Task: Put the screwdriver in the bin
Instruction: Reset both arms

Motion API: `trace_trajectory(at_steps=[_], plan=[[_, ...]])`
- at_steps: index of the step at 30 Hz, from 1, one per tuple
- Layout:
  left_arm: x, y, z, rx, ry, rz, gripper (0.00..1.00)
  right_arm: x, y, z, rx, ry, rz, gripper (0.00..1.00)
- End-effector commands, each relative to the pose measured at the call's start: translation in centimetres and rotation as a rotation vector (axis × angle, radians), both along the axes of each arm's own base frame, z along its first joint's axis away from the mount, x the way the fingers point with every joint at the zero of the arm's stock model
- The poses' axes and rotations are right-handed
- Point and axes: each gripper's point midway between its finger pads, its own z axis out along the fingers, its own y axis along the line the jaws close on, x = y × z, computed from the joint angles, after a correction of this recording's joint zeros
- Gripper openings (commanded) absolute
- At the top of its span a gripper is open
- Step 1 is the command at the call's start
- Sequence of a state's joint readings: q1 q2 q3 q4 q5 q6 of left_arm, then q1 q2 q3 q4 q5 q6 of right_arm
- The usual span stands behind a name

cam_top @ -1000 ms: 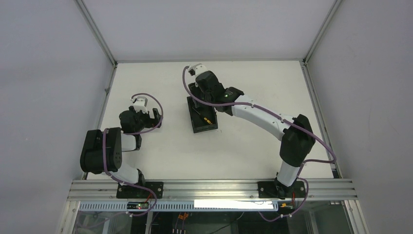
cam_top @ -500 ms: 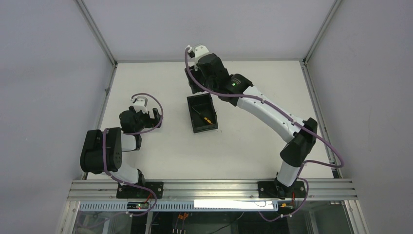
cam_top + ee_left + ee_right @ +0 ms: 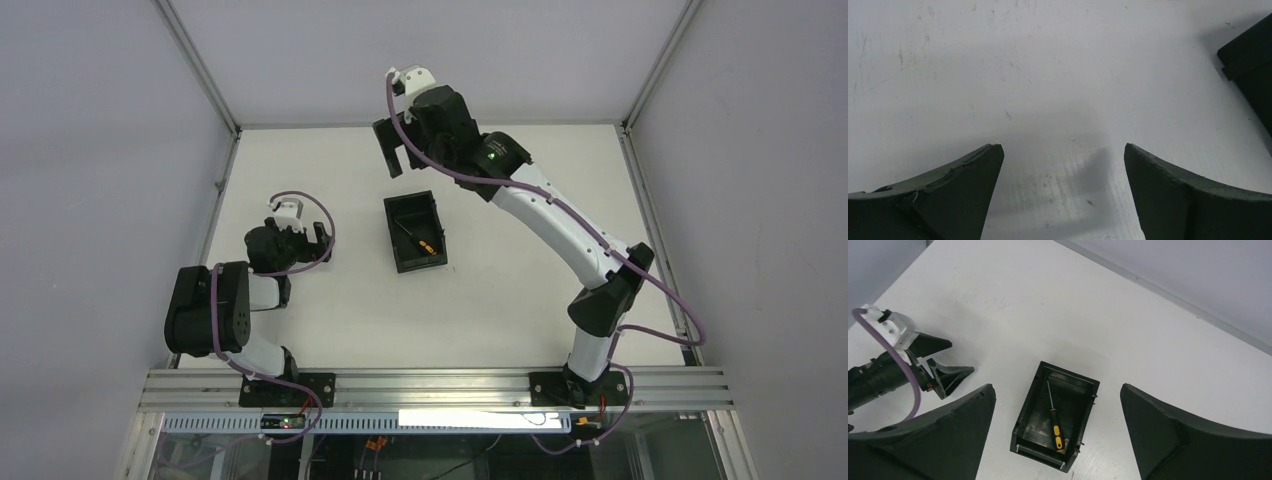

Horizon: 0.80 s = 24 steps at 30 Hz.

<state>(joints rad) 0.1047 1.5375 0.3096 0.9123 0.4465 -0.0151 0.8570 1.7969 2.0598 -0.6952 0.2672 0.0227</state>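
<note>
The right arm point(image 3: 560, 220) stretches long and high over the far side of the table point(image 3: 500, 290), its right gripper point(image 3: 392, 155) tipped down toward the bin point(image 3: 1030, 410) — fingers spread wide, holding nothing. The left arm point(image 3: 215, 305) sits folded by its base, the left gripper point(image 3: 1063, 150) low over the table, fingers parted and empty. The screwdriver point(image 3: 1053, 415) lies inside the bin — handle at the near end.
</note>
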Motion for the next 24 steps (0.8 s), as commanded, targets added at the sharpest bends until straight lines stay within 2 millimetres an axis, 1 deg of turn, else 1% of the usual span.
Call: trace_trajectory(at_steps=[1,4,7,13,17,18,19,20,22,24], plan=[[0.9,0.1,1.9,0.012,-0.068,-0.004,0.99,1.3,-3.1,1.6,0.024,0.005,-0.044,0.99],[0.9,0.1,1.9,0.012,-0.069,-0.004,0.99,2.3,-5.7,1.8,0.037,0.016,-0.081,0.99],[0.9,0.1,1.9,0.011,-0.069,-0.005,0.99,3.2,-8.9,1.9,0.051,0.035,-0.131,0.99],[0.9,0.1,1.9,0.011,-0.069,-0.005,0.99,4.8,-16.3,1.5,0.072,0.065,-0.251,0.99],[0.9,0.1,1.9,0.011,-0.068,-0.004,0.99,5.3,-21.0,1.1,0.086,0.085,-0.324,0.99],[0.9,0.1,1.9,0.011,-0.068,-0.005,0.99,5.6,-22.6,0.9,0.09,0.092,-0.354,0.99],[0.9,0.1,1.9,0.012,-0.068,-0.004,0.99,5.5,-23.3,0.9,0.096,0.097,-0.36,0.99],[0.9,0.1,1.9,0.011,-0.068,-0.005,0.99,5.8,-25.0,0.6,0.095,0.102,-0.399,0.99],[0.9,0.1,1.9,0.011,-0.067,-0.005,0.99,5.8,-26.6,0.2,0.112,0.119,-0.408,0.99],[0.9,0.1,1.9,0.011,-0.068,-0.005,0.99,5.9,-28.7,-0.1,0.12,0.131,-0.447,0.99]])
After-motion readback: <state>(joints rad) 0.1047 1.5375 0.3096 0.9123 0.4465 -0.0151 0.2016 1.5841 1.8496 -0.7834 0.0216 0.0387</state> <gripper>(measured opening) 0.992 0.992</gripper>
